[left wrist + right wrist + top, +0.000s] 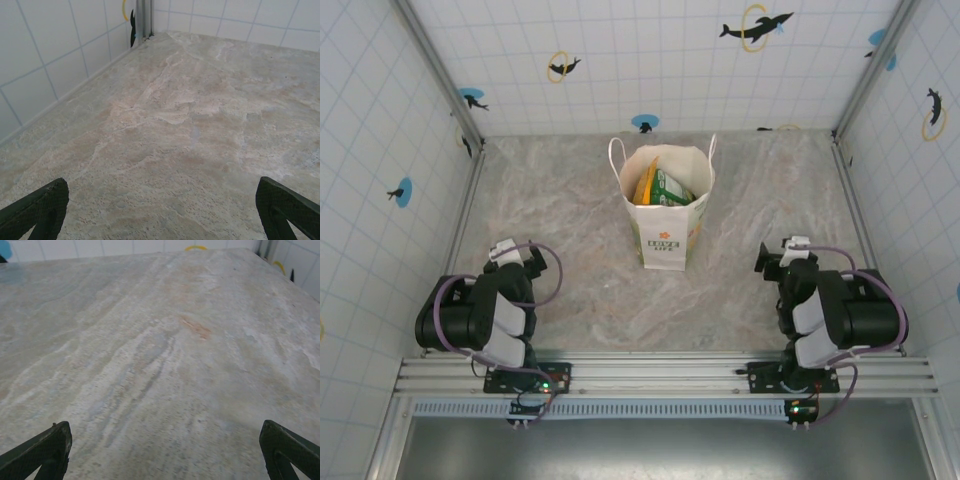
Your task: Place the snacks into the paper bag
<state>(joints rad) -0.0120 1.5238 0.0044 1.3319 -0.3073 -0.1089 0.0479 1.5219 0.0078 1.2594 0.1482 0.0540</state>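
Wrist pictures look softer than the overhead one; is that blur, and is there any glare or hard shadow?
Top external: evenly lit and sharp, no hard shadow around the paper bag. Left wrist: marbled table slightly soft, no glare. Right wrist: same softness, its fingertips dark silhouettes at the bottom corners.

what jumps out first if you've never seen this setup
The white bag stands upright in the middle of the table, yellow and green snacks showing in its open top. The left gripper and right gripper sit near the front edge either side, both open and empty.
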